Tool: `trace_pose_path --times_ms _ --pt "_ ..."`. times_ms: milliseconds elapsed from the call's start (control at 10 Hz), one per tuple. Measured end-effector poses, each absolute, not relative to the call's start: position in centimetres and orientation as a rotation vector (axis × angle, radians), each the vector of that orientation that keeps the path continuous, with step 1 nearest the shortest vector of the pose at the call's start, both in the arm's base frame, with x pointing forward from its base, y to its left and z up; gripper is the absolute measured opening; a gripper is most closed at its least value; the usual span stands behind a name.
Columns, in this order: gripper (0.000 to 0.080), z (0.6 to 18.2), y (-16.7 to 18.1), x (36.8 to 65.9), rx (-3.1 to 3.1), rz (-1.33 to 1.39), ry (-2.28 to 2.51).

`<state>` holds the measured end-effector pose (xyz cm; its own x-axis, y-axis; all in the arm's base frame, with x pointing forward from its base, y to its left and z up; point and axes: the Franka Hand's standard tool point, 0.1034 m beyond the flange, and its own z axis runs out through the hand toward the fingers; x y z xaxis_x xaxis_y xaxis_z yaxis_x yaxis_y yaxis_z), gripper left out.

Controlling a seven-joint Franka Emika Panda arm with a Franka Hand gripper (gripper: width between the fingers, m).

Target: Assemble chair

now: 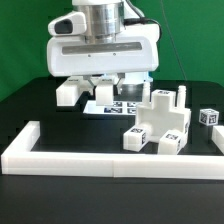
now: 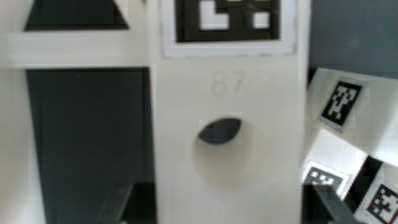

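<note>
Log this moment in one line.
gripper: holding the slab, low | white tagged plastic slab with hole: fills wrist view | blocky white plastic chair sub-assembly: apart, untouched

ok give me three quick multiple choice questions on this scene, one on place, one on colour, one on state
1. The marker board lies:
a) behind the hand
b) outside the border wall
c) on top of the chair blocks

2. The table is:
a) white
b) black
c) green

3. The small tagged cube is:
a) held by the hand
b) stacked on another block
c) standing alone on the table

Answers: 1 a, the hand hangs in front of it; 2 b, the bare surface shows black; 3 c, a gap of table separates it from the other blocks.
</note>
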<state>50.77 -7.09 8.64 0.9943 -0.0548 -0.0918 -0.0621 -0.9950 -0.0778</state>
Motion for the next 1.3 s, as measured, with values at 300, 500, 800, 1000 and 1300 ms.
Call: trace_pose_path --times_ms 300,500,800,1000,1300 --pt "0.0289 9.2 -6.4 50.5 -3.012 0.149 0.531" --pt "0.0289 11.6 -5.0 49.9 -2.922 0.143 0.823" --pt "0.0289 14.7 -0.5 51.1 -2.89 0.123 0.857" --pt "0.0289 14.6 2.2 53.9 -2.915 0.093 0.79" --pt "0.0289 14.1 2.6 55.2 -2.927 0.079 0.766"
